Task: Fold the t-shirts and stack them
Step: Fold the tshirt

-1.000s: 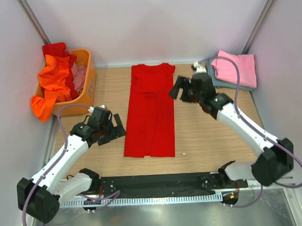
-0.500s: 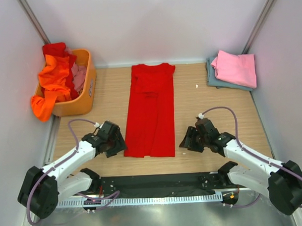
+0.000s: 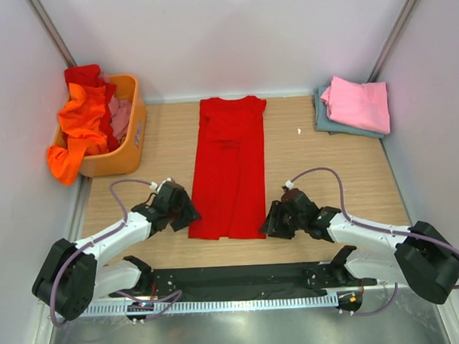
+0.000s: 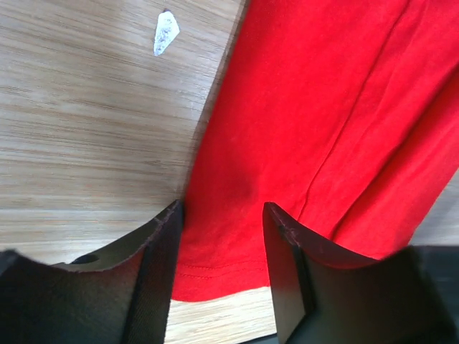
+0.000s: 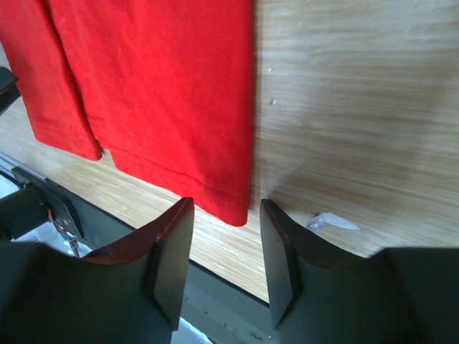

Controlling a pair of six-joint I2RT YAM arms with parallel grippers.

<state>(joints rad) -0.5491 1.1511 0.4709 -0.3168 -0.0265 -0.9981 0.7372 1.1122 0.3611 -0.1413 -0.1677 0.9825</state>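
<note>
The red t-shirt (image 3: pixel 229 168) lies in a long narrow strip on the wooden table (image 3: pixel 327 161), hem nearest the arms. The left gripper (image 4: pixel 221 215) and right gripper (image 5: pixel 226 211) sit spread-jawed over its two hem corners (nothing pinched yet). The next move, I judge, is to close on both corners and carry the hem toward the collar. Half a second ago both grippers stood farther out.

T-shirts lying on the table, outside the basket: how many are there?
3: the red t-shirt flat in the middle, and the pink t-shirt folded on top of the grey-blue t-shirt at the far right. Others may be hidden beneath.
</note>
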